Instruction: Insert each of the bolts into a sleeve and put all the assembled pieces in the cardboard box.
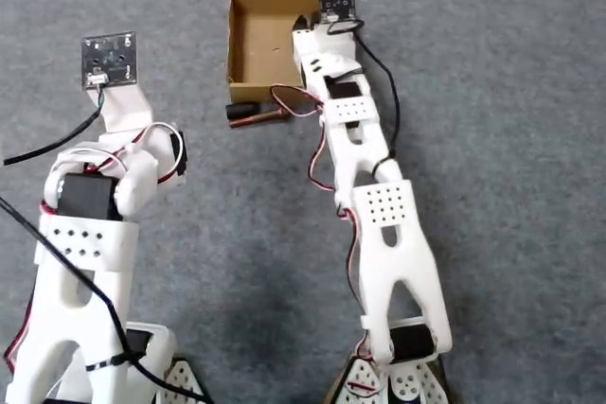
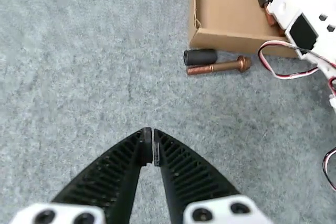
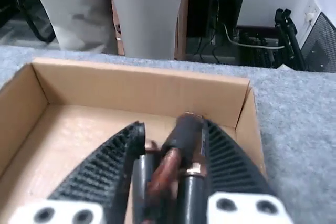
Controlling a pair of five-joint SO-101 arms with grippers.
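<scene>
**Right claw open over the box, one bolt and sleeve loose outside it**

The cardboard box [image 1: 265, 44] sits by the far edge of the table [image 1: 492, 92], about midway along that edge, with its open top up. The right arm [image 1: 383, 215] stretches from the near edge up to the box, its wrist over the box's right-hand wall. In its own wrist view the right claw [image 3: 172, 128] hangs inside the box with its two black ribbed fingers spread apart. Between them are assembled pieces [image 3: 184, 132], dark sleeves with copper bolts through them, bunched close together. One piece lies right against the inner face of a finger. I can't make out whether the others touch the fingers or only lie on the box floor under them.

Outside the box, on the table just beside its near wall and close to its near left corner, lies a loose sleeve [image 2: 200, 56], black and on its side. A loose bolt [image 2: 218, 67], copper-coloured, lies alongside it on the side away from the box, the two roughly parallel to each other and to the wall. They are very close, and the bolt is not in the sleeve.

The left arm [image 1: 90, 205] stands toward the left edge of the table, folded up on itself. The left claw [image 2: 147, 148] is over bare grey table, well apart from the loose pair, with its tips pressed together on nothing.
</scene>
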